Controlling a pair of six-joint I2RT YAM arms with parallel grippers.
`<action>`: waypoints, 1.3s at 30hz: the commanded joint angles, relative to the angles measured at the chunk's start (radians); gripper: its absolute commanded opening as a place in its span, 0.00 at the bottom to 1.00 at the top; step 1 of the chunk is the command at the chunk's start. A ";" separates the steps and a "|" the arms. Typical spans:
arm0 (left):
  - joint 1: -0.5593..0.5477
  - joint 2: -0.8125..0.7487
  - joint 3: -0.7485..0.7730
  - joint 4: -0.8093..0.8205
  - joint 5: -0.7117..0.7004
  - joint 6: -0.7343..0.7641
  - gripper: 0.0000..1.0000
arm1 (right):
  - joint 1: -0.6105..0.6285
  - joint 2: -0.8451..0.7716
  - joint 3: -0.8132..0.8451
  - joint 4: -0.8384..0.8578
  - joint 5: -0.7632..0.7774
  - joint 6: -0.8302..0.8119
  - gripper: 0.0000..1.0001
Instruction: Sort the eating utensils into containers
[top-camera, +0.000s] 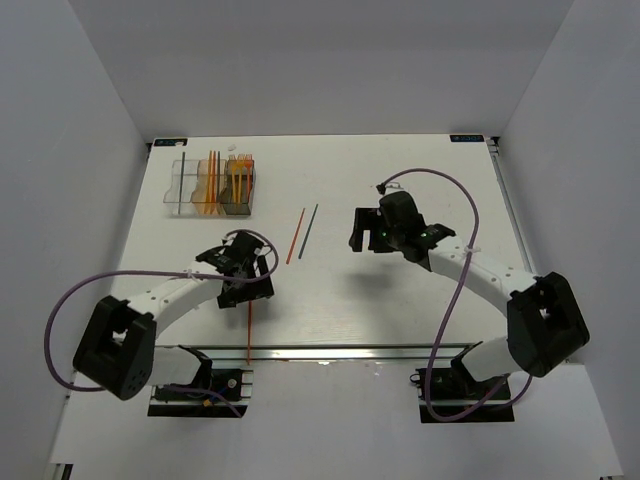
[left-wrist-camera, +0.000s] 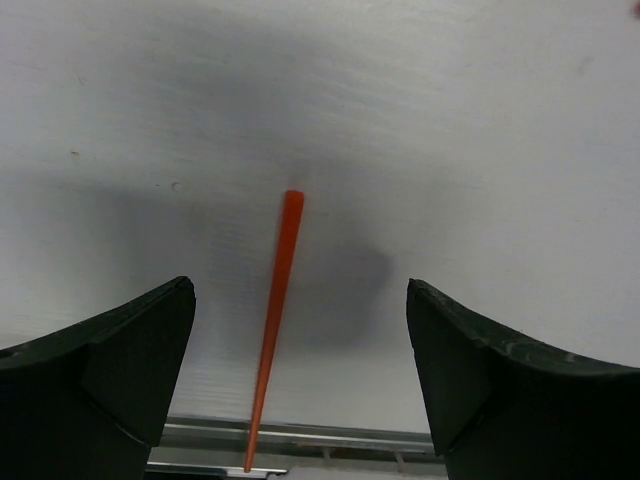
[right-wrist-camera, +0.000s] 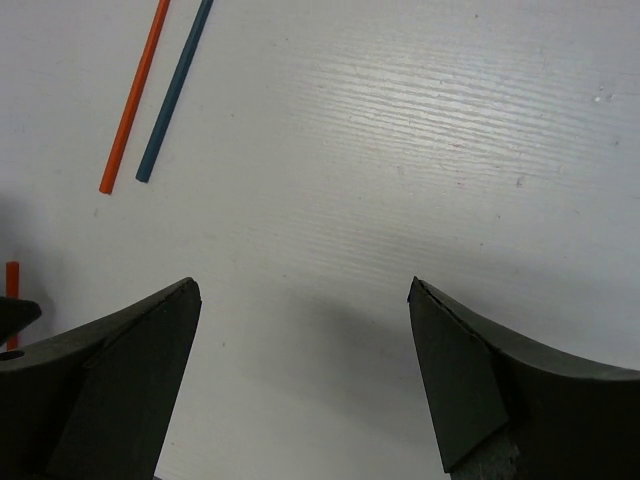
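- The left gripper (left-wrist-camera: 300, 300) is spread wide and grips nothing; an orange stick (left-wrist-camera: 278, 300) lies flat on the table between its fingers, nearer the left one.
- The right gripper (right-wrist-camera: 305, 290) is also open and empty; an orange stick (right-wrist-camera: 135, 95) and a dark blue stick (right-wrist-camera: 175, 90) lie side by side ahead of it, to its left.
- The containers (top-camera: 190, 200) sit well beyond the left gripper, with orange pieces lying in them.
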 joint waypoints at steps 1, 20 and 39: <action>-0.028 0.067 -0.037 0.018 -0.014 -0.044 0.95 | -0.015 -0.076 -0.020 0.006 0.004 -0.041 0.89; -0.083 0.180 -0.020 0.067 0.076 0.034 0.00 | -0.146 -0.284 -0.137 0.057 -0.126 -0.077 0.89; 0.219 0.199 0.693 0.185 -0.472 0.542 0.00 | -0.191 -0.251 -0.155 0.100 -0.194 -0.078 0.89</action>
